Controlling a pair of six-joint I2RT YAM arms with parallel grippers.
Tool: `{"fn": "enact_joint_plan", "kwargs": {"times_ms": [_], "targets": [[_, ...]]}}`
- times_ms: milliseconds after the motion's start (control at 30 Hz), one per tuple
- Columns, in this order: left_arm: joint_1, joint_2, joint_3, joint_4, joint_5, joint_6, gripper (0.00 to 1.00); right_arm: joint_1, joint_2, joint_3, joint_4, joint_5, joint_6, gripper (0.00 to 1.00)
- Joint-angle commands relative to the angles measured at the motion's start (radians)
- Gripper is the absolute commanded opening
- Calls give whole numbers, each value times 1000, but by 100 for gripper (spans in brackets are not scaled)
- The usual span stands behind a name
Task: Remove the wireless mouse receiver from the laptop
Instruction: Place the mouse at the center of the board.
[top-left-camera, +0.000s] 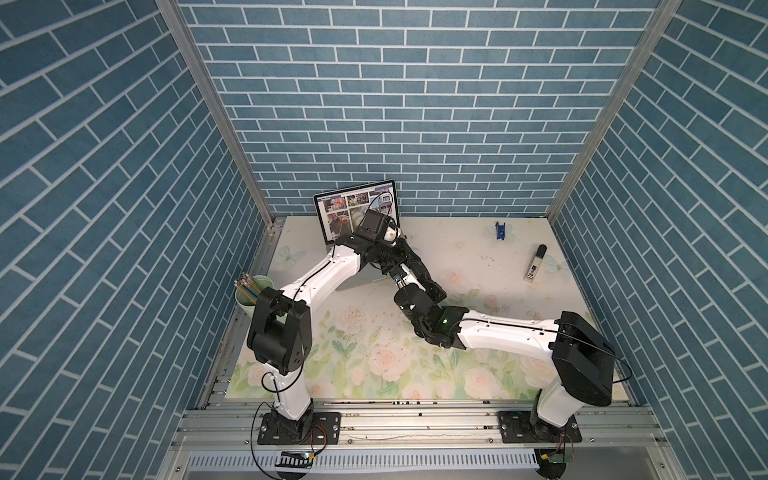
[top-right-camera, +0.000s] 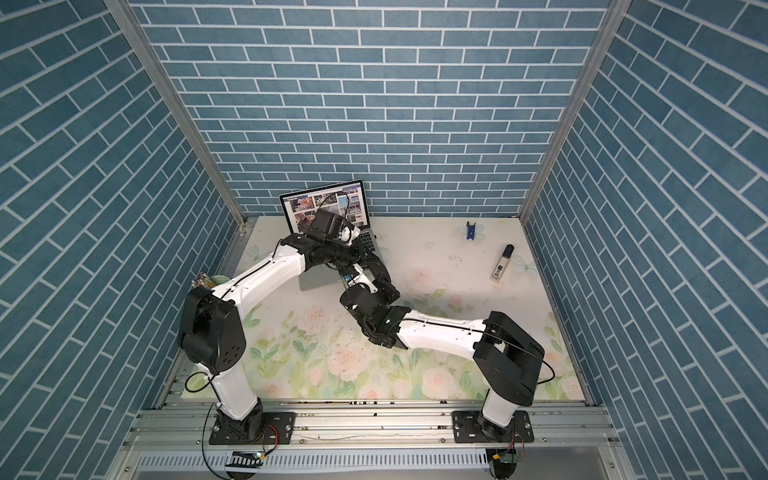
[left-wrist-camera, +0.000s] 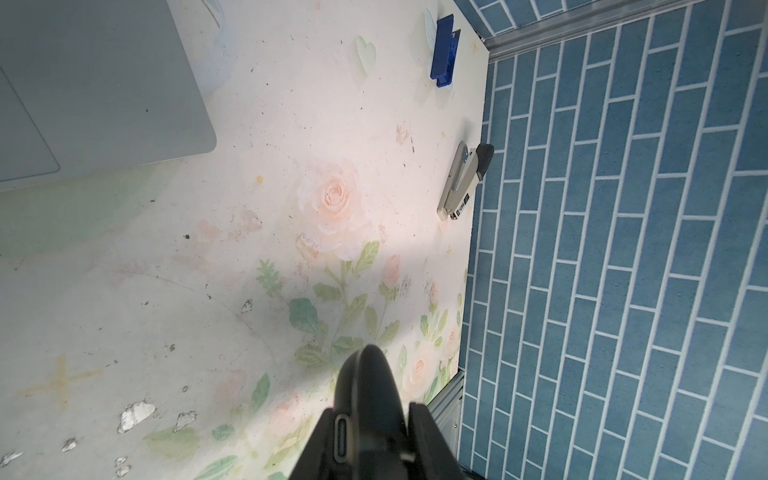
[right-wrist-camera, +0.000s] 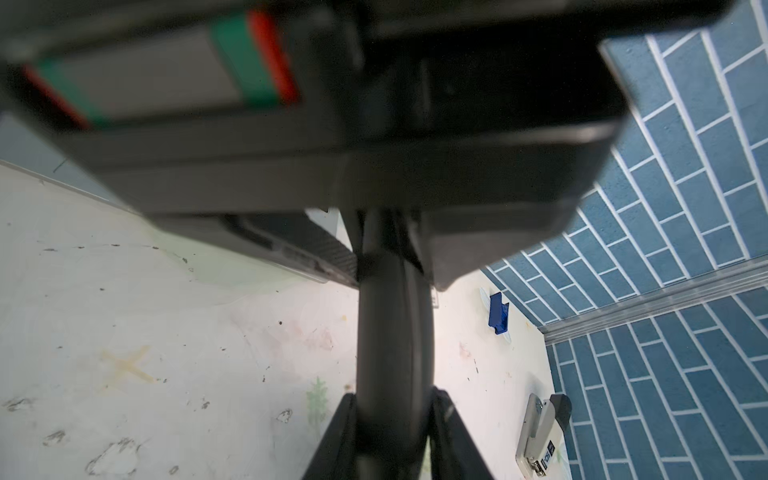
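My left gripper (left-wrist-camera: 374, 415) pinches the black mouse (left-wrist-camera: 365, 374) near the laptop (left-wrist-camera: 104, 83); my right gripper (right-wrist-camera: 395, 397) flanks something dark (right-wrist-camera: 386, 324), whether it grips I cannot tell

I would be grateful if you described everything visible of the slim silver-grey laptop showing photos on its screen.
The slim silver-grey laptop rests open on the far side of the floral table, toward the robot's left and turned at an angle. Its screen tilts up toward the back wall, showing a grid of photos. The body looks like matte metal, with a black keyboard and a large trackpad. The left arm and the right arm reach over it, hiding most keys; contact cannot be told.
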Motion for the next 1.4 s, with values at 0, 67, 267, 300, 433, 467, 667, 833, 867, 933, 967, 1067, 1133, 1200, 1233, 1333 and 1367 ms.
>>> {"fn": "enact_joint_plan", "kwargs": {"times_ms": [0,67,267,300,433,467,667,833,867,933,967,1067,1133,1200,1233,1333,1367], "targets": [[1,-43,13,-23,17,80,16,-18,11,-3,25,14,-11,0],[0,-43,11,-18,17,80,16,-17,9,-2,27,13,-14,0],[0,-48,12,-9,1,93,99,-18,-2,-5,21,5,-20,0],[2,-46,15,-11,-3,98,100,-18,-4,-6,16,2,-19,0],[11,-35,38,-38,-37,131,100,-18,-21,-16,-15,-29,0,0],[15,-32,46,-44,-43,140,100,-19,-26,-21,-25,-39,9,0],[44,-35,136,-118,-177,293,100,-21,-77,-77,-176,-191,110,0],[50,-89,182,-215,-461,427,100,-36,-164,-135,-336,-471,179,0],[50,-108,168,-221,-515,444,100,-49,-181,-139,-376,-556,193,0],[50,-140,141,-232,-603,461,100,-92,-201,-138,-444,-787,216,0],[50,-157,124,-237,-646,469,100,-115,-206,-136,-466,-907,221,0],[50,-200,85,-238,-732,485,100,-169,-197,-131,-518,-1241,237,0],[50,-218,71,-233,-759,488,100,-192,-175,-120,-548,-1388,237,0],[50,-230,65,-228,-771,489,100,-222,-140,-100,-583,-1539,232,0],[50,-233,65,-227,-773,490,100,-239,-117,-93,-600,-1628,226,0],[50,-236,60,-228,-770,485,99,-273,-52,-77,-642,-1741,205,0],[50,-236,59,-228,-766,484,100,-283,-38,-82,-634,-1751,209,0]]}}
